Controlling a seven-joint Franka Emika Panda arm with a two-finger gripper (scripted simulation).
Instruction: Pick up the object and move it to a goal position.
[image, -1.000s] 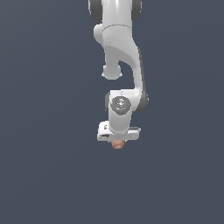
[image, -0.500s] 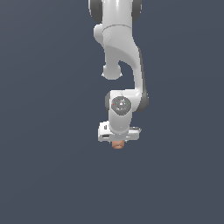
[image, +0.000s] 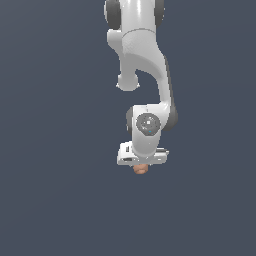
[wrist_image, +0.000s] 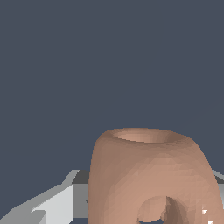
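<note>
Your white arm (image: 142, 60) hangs down the middle of the exterior view, its pincer (image: 142, 166) pointing down over the plain dark grey floor (image: 50, 200). The tan-orange object (image: 141, 169) peeks out just beneath the pincer, closed between its fingers. In the wrist view the object (wrist_image: 148, 175) looms large, rounded, with a ring-like rim on top and a hole in its side. You'll find no writing or labels readable anywhere.
</note>
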